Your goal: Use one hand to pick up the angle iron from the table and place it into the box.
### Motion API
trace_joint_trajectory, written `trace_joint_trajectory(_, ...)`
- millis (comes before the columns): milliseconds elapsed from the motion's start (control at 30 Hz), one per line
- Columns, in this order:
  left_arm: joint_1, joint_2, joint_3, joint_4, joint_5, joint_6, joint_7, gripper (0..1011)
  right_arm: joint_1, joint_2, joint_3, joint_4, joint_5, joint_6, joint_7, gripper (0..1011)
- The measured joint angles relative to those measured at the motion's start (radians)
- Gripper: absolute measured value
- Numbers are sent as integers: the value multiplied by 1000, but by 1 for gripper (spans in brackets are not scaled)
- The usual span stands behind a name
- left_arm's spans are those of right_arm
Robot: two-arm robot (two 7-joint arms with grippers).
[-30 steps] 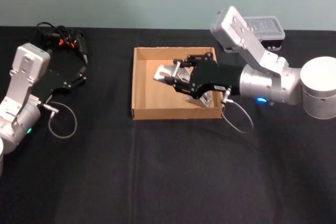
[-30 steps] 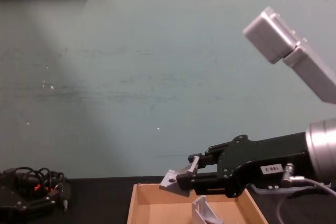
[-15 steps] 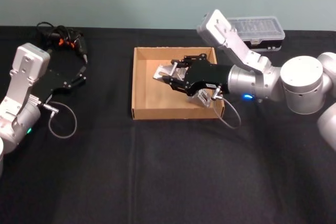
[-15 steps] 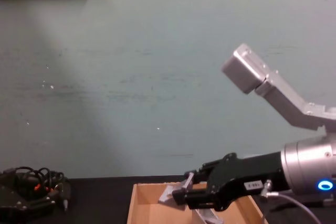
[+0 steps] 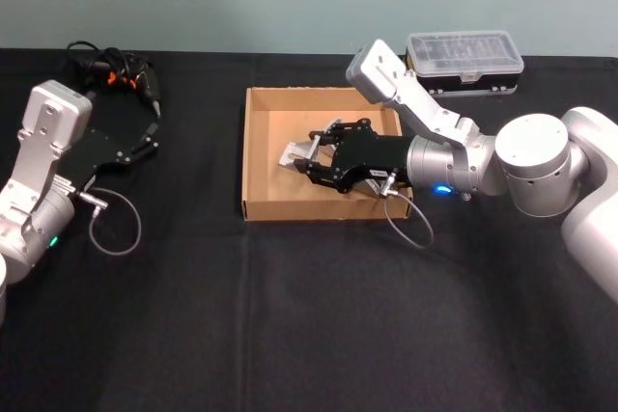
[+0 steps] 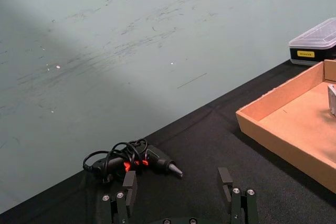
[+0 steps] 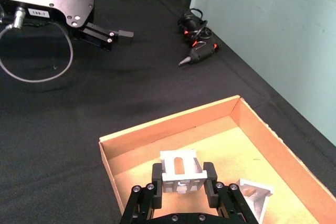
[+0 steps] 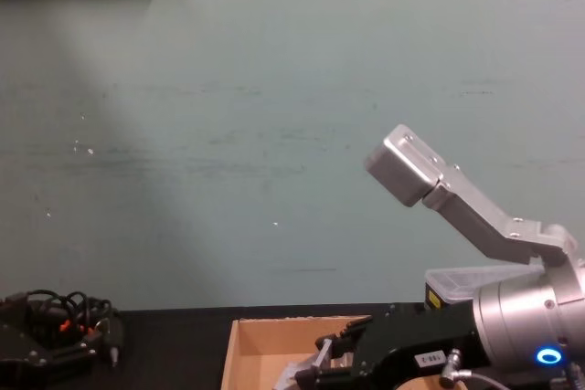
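My right gripper hangs low over the tan box, shut on a silvery angle iron. The right wrist view has the angle iron clamped between the black fingers above the box floor. Another angle iron lies on the box floor beside it. In the chest view the right gripper sits in front of the box's far wall. My left gripper stays parked and open above the black table at the left; its own view has the left gripper with nothing in it.
A black tangle of cables with a hot glue gun lies at the back left. A black case with a clear lid stands behind the box on the right. The table's near half is bare.
My right arm has swung left and down, carrying the angle iron lower into the box and toward its near left part. The left arm has not moved.
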Motion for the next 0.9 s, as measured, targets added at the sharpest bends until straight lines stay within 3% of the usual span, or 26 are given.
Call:
trace_joint_trajectory(267,0,0,0,0,0,0,0,1000,0,-11,2,17,-11,3,5,504)
trace_joint_trajectory(633,0,0,0,0,0,0,0,1000,-10,-13,16,8,-17,10,4,852)
trace_joint_trajectory(800,0,0,0,0,0,0,0,1000,-20,-10,29,-9,-16,7,-6,978)
trace_joint_trajectory(900,0,0,0,0,0,0,0,1000,-25,-9,37,-19,-14,4,-14,1003)
